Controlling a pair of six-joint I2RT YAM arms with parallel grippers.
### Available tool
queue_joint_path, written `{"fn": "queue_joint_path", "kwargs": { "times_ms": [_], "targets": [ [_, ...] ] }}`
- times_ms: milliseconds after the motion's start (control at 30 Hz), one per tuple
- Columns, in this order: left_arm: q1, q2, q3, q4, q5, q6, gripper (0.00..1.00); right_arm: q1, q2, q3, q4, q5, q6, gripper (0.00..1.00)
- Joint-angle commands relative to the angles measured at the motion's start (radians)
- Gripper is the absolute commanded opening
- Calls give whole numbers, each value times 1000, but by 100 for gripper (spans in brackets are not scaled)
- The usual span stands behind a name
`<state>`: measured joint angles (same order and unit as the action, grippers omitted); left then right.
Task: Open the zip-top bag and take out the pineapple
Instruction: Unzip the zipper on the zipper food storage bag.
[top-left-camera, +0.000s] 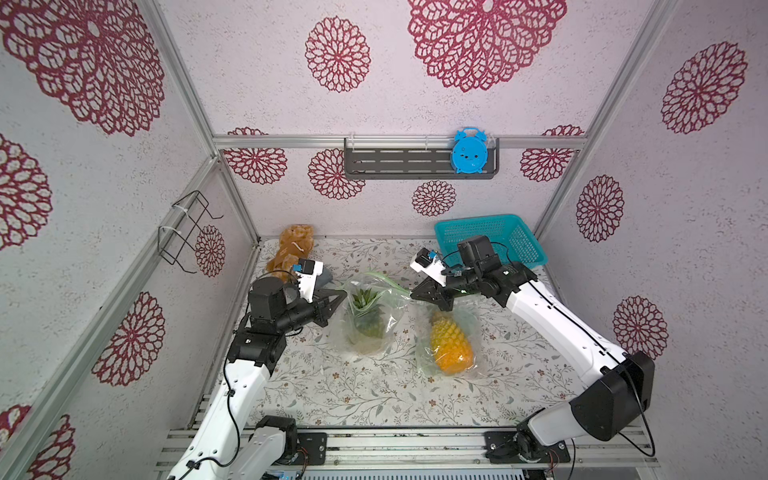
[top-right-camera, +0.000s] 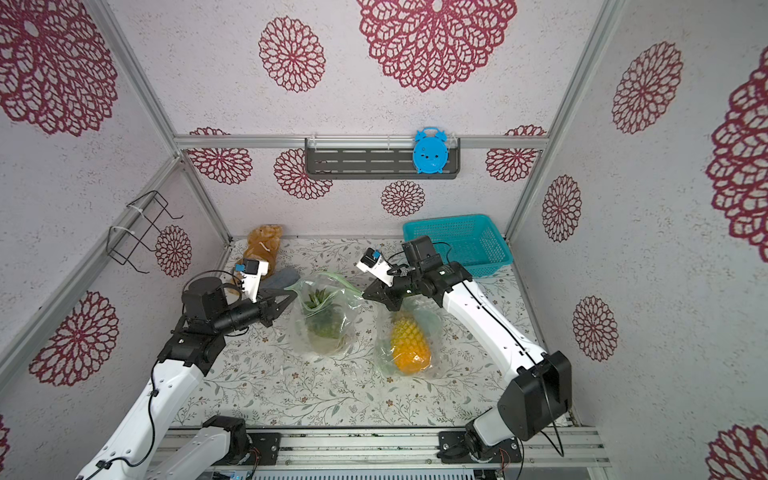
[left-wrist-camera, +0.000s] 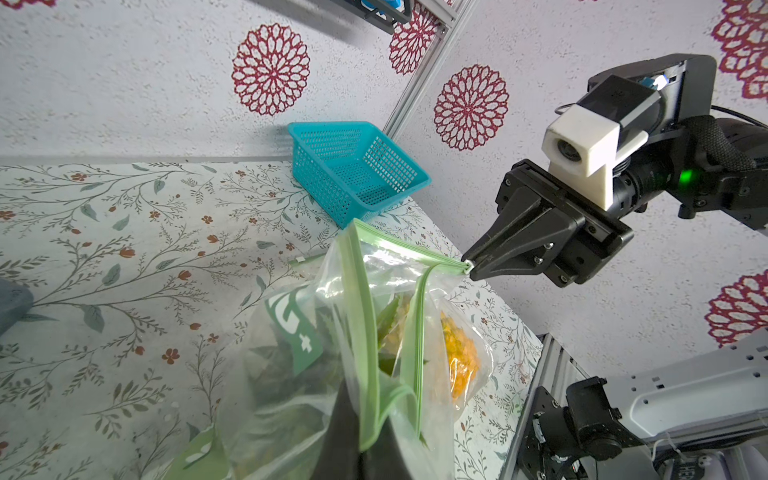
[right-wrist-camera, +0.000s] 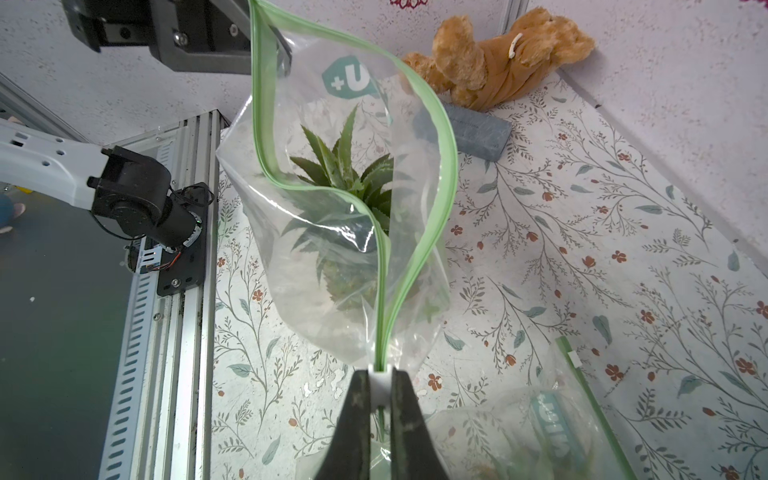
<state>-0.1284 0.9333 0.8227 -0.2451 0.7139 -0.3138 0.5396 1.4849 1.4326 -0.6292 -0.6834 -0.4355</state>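
**Bag mouth held open, pineapple not yet out**

The zip-top bag (top-left-camera: 390, 320) stands near the middle of the bench (top-left-camera: 332, 395). Its green zip rim (right-wrist-camera: 449, 141) is parted into a wide loop. The pineapple (top-left-camera: 365, 328) sits upright inside, with its crown (right-wrist-camera: 345, 174) toward the opening. The left hand (top-left-camera: 343, 294) is pinched shut on one end of the rim. The right hand (left-wrist-camera: 471, 266) is closed narrowly on the white slider (right-wrist-camera: 379, 380) at the other end. Opening looks nearly done; lifting the fruit remains.

Both grips are on thin, slick plastic. A harder outward pull could slip the rim from the left hand or force the slider off its track. Releasing either hand would likely let the mouth sag shut over the crown, whose stiff leaves may also snag the film. A second bag (top-left-camera: 426, 353) holding a yellow pineapple (top-left-camera: 451, 345) lies just beside, toward the right edge. It is under the right arm, where it could be dragged or mistaken for the target.
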Motion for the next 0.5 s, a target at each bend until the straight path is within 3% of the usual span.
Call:
{"fn": "queue_joint_path", "kwargs": {
  "times_ms": [0, 467],
  "targets": [
    [-14, 4, 27, -39, 16, 20, 0, 8, -8, -8, -18, 8, -6, 0],
    [-54, 0, 13, -108, -70, 39, 0, 12, -37, -78, 6, 60, 21, 0]
  ]
}}
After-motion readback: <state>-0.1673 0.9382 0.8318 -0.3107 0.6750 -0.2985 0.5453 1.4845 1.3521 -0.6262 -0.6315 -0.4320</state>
